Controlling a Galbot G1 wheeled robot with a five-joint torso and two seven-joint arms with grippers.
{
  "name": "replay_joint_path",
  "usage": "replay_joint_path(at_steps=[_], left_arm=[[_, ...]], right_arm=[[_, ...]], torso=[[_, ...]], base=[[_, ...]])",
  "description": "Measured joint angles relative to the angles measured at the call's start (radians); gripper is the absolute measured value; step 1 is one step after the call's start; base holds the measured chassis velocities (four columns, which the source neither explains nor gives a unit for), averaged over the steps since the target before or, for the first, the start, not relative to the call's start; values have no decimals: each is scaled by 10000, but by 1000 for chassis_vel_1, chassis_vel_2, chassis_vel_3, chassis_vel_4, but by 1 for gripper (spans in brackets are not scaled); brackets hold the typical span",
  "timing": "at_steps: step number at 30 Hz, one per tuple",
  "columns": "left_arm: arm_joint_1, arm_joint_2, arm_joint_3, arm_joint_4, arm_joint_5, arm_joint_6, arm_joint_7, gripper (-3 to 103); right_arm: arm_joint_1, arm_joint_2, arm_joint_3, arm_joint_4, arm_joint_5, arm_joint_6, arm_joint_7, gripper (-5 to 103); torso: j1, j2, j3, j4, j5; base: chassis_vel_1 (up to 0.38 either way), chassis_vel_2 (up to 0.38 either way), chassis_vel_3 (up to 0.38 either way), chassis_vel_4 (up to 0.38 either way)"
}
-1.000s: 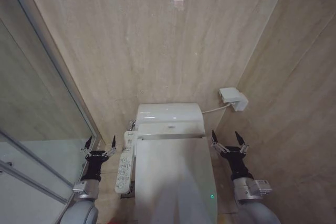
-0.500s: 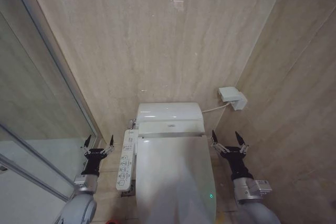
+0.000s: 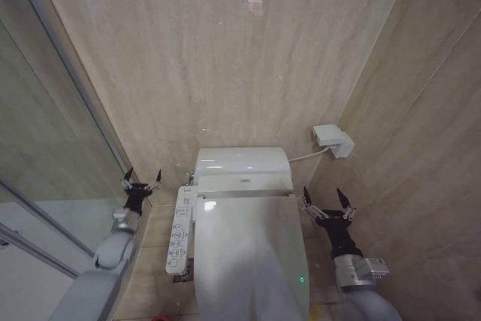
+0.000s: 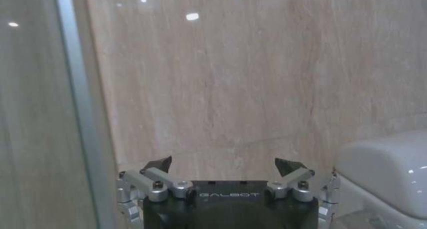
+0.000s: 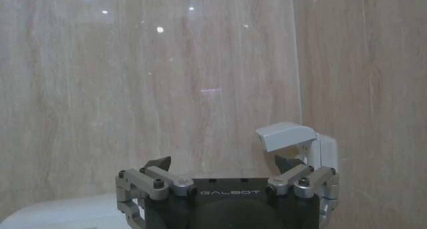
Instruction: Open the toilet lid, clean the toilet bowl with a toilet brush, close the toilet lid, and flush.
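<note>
Toilet lid point(image 3: 252, 249) down and closed over the bowl, just ahead of the tank point(image 3: 242, 163) against the tiled wall. Side control panel point(image 3: 177, 232) lies along the lid's left edge. Left gripper point(image 3: 141, 182) raised beside the glass partition point(image 3: 52, 148), left of the tank — jaws spread wide, empty. Right gripper point(image 3: 328, 201) just right of the lid — jaws wide apart, holding nothing.

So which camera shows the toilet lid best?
The head view: the closed lid lies full below the tank, between both pincers. The left wrist view catches just a white corner of the toilet, the right wrist view a white edge; neither clearly shows the lid.
</note>
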Motion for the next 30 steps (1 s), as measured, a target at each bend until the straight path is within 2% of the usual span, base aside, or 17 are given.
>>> replay_joint_path(at_steps=[18, 27, 28, 30], left_arm=[[-2892, -276, 2159, 3270, -148, -1046, 853, 100], [-3059, -347, 2419, 3618, -99, -1413, 1441, 100], [-3033, -347, 2412, 3667, -61, -1513, 1610, 81], [-2986, -327, 2333, 3823, 81, -1679, 1966, 81]], right_arm=[[0, 0, 0, 0, 0, 0, 0, 100], [0, 0, 0, 0, 0, 0, 0, 100], [0, 0, 0, 0, 0, 0, 0, 100], [0, 0, 0, 0, 0, 1, 0, 100]], torso=[[0, 0, 0, -3, 1], [-1, 0, -1, -3, 1], [-1, 0, -1, -1, 1], [-1, 0, -1, -1, 0]], base=[[0, 0, 0, 0], [0, 0, 0, 0], [0, 0, 0, 0], [0, 0, 0, 0]])
